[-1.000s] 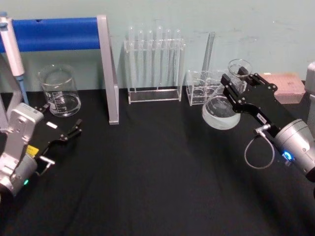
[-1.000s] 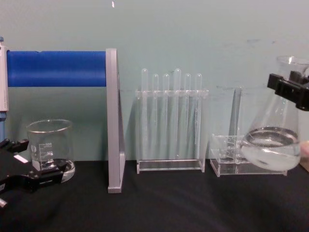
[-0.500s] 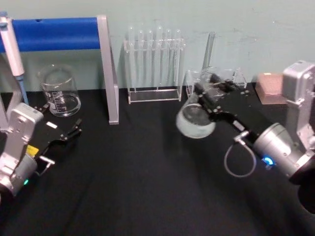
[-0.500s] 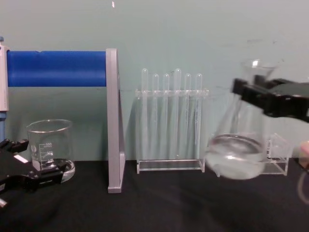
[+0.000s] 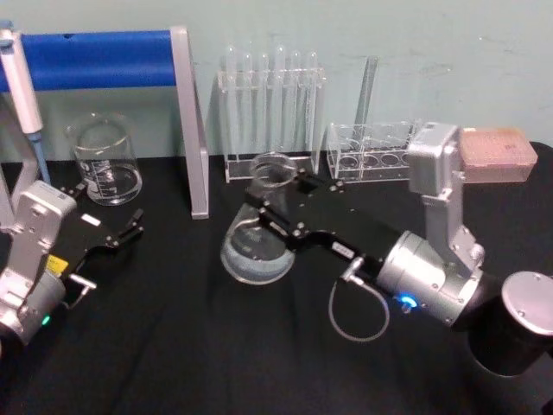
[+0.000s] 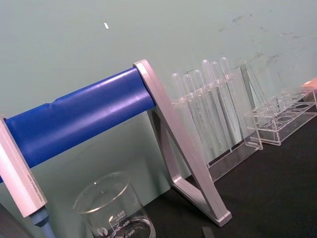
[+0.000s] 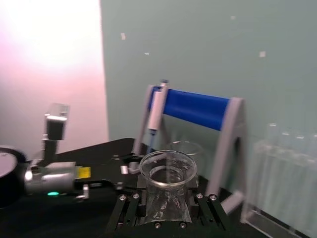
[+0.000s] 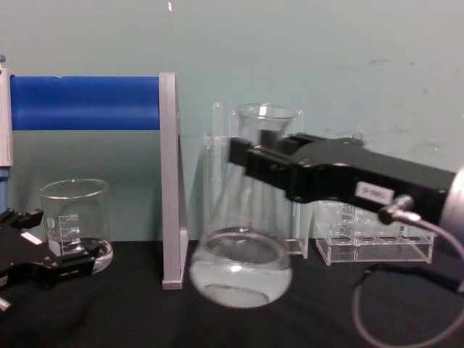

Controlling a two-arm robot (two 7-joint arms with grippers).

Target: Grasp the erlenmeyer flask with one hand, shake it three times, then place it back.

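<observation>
Judged mid-shake: with the hand (image 5: pixel 275 201) pinching the neck of the erlenmeyer flask (image 5: pixel 255 246), held off the table (image 5: pixel 259 363) in front of the test-tube rack (image 5: pixel 270 121), reverse the swing smoothly, hold the liquid in, and leave the left gripper (image 5: pixel 111 212), jaws apart, by the beaker (image 5: pixel 104 160).

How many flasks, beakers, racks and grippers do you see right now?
Erlenmeyer flask: 1
Beaker: 1
Racks: 2, the tall test tube rack and the low rack
Grippers: 2, the right gripper shut on the flask's neck, the left gripper open near the beaker
Total: 6
</observation>
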